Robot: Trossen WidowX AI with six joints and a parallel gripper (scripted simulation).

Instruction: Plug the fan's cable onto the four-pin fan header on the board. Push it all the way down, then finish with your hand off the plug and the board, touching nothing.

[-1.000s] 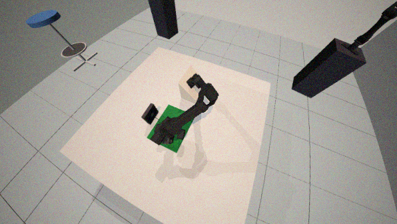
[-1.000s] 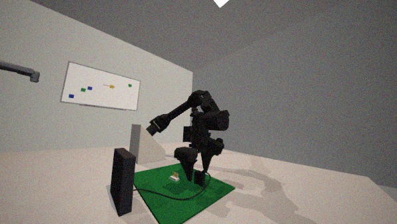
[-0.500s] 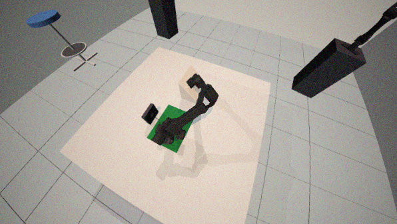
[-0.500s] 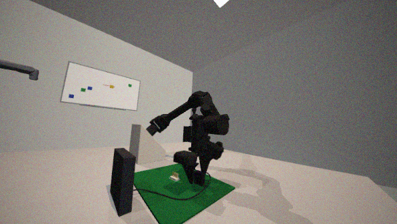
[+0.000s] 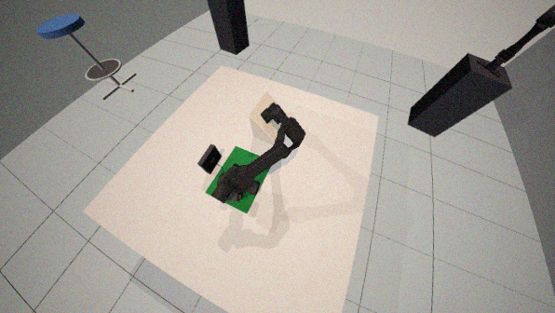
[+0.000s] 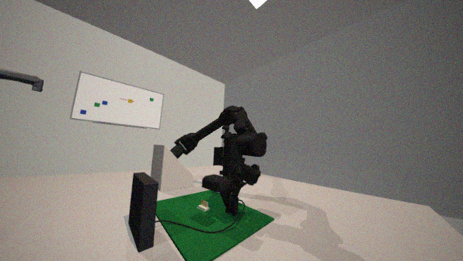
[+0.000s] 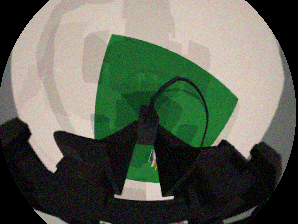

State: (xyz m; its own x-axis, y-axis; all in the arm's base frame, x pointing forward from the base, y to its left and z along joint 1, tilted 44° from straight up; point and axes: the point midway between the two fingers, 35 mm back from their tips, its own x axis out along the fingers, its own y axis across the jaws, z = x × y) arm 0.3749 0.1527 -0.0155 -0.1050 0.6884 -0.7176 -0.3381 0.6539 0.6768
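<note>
The green board (image 5: 238, 155) (image 6: 248, 225) (image 7: 112, 62) lies flat on the table. The small white header (image 6: 203, 207) (image 7: 152, 158) with gold-coloured pins stands on it, with nothing on the pins. My gripper (image 6: 232, 206) (image 7: 145, 124) points down over the board, beside the header. Its fingers are shut on the black plug (image 7: 147, 116), low at the board; whether the plug touches the board is hidden. The black cable (image 6: 211, 232) (image 7: 206, 112) loops from the plug's far end. In the top view the arm hides the fingertips and header.
The black fan block (image 5: 209, 159) (image 6: 143, 211) stands upright beside the board, with the cable running to it. A pale wedge (image 5: 262, 114) (image 6: 175, 175) stands behind the board. The cable loop arches beside my fingers.
</note>
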